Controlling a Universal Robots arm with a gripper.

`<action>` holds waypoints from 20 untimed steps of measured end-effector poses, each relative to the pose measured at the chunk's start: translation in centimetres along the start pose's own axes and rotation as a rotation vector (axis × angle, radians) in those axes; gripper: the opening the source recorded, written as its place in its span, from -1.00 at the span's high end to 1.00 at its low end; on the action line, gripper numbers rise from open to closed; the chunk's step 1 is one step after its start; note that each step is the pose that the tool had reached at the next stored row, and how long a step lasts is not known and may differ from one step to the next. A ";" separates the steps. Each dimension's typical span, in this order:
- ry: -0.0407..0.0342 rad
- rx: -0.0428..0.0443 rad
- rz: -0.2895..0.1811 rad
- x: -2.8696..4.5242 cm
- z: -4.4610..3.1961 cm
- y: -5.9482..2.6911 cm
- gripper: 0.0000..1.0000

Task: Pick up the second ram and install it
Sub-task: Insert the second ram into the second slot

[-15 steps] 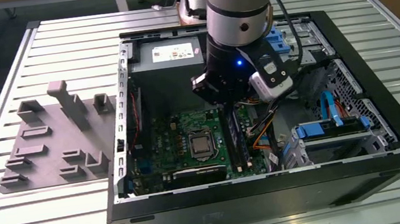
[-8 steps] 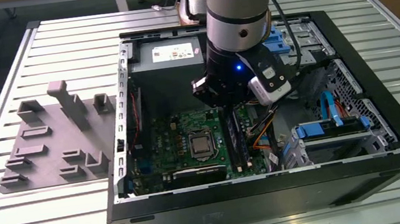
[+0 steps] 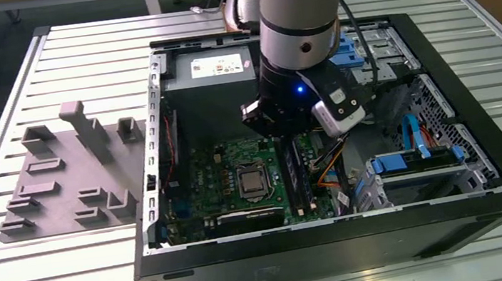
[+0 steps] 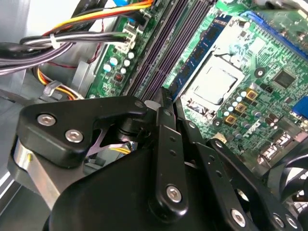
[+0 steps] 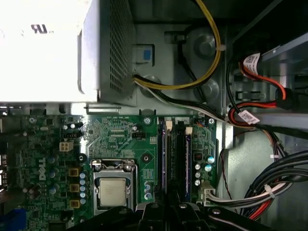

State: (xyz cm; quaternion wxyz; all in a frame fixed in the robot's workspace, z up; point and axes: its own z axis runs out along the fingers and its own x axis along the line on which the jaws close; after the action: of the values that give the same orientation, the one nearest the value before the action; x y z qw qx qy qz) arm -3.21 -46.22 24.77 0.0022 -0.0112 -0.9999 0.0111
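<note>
Over the memory slots (image 5: 165,159) of the motherboard (image 5: 115,130), inside the open computer case (image 3: 341,248): the gripper (image 4: 164,96), pointing down at the board. Its fingers (image 4: 166,139) are pressed together, and the tips meet on the line of the slots. The second ram (image 5: 180,163) appears in the first wrist view as a thin dark strip lying along the slots. It runs from the fingertips toward the board edge beside the power supply (image 5: 43,48). Whether the tips clamp it or merely touch its upper edge cannot be told, nor whether it is fully seated. Beside the slots, toward the board's middle: the processor socket (image 5: 111,190) in its metal frame. On the slots' other side, at the board's edge, a white connector (image 5: 207,190) takes bundled cables (image 5: 274,183) that crowd close to the gripper. A yellow cable (image 5: 214,43) loops along the case wall. In the exterior view the arm (image 3: 299,19) descends into the case and hides one end of the slots. Blue drive brackets (image 3: 416,160) occupy the case corner on the exterior view's right. The case lies on a slatted metal table (image 3: 86,276), with a gray holder (image 3: 55,186) just beside it, toward the table edge on the exterior view's left.
</note>
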 end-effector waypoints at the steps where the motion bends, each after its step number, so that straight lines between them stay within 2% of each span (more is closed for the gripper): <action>1: -0.0001 -0.0014 0.000 0.00 0.09 -0.19 0.72; 5: 0.0001 -0.0100 0.000 -0.02 0.37 -0.85 0.72; 8: 0.0006 -0.0200 0.000 -0.07 0.68 -1.08 0.72; 14: 0.0006 -0.0204 0.001 -0.09 0.77 -1.09 0.72; 20: 0.0006 -0.0229 0.006 -0.16 1.71 -1.07 0.72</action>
State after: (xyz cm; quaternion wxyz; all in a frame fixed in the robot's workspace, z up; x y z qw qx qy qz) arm -3.08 -47.33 23.09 0.0024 -0.0143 -0.9999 -0.0003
